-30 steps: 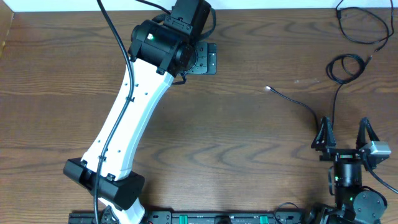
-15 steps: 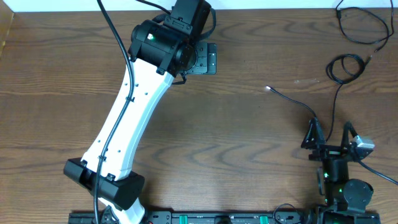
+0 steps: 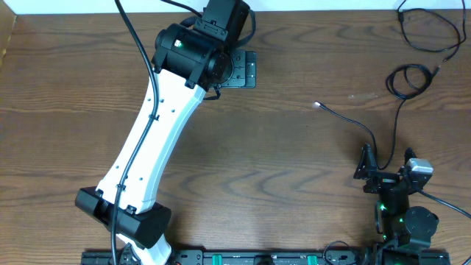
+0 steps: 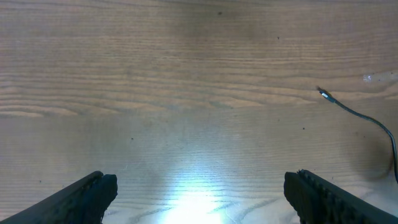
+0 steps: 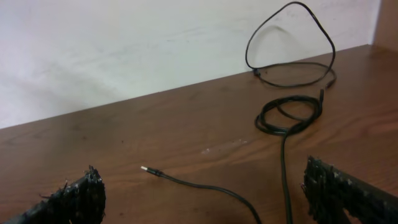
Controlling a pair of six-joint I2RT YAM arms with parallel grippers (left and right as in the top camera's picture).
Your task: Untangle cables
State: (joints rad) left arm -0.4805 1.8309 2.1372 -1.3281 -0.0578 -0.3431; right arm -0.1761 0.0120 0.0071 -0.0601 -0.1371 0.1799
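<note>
A black cable with a silver plug (image 3: pixel 316 105) curves across the wooden table to my right gripper (image 3: pixel 385 163). A second strand (image 3: pixel 398 118) runs from there up to a small coil (image 3: pixel 409 78). In the right wrist view the plug (image 5: pixel 149 170) and the coil (image 5: pixel 291 114) lie ahead, and both strands pass between my open, empty right fingers (image 5: pixel 211 202). Another black cable (image 3: pixel 427 29) loops at the far right corner, also in the right wrist view (image 5: pixel 292 43). My left gripper (image 4: pixel 202 198) is open over bare wood, with the plug (image 4: pixel 324 94) far to its right.
The white left arm (image 3: pixel 158 125) stretches diagonally from the front left to the far middle and hides its own fingers from overhead. A black plate (image 3: pixel 246 71) lies beside its wrist. A white wall (image 5: pixel 124 43) borders the table's far edge.
My right gripper has drawn back toward the front edge and shifted a little left, staying open. The left arm and the cables have not moved.
</note>
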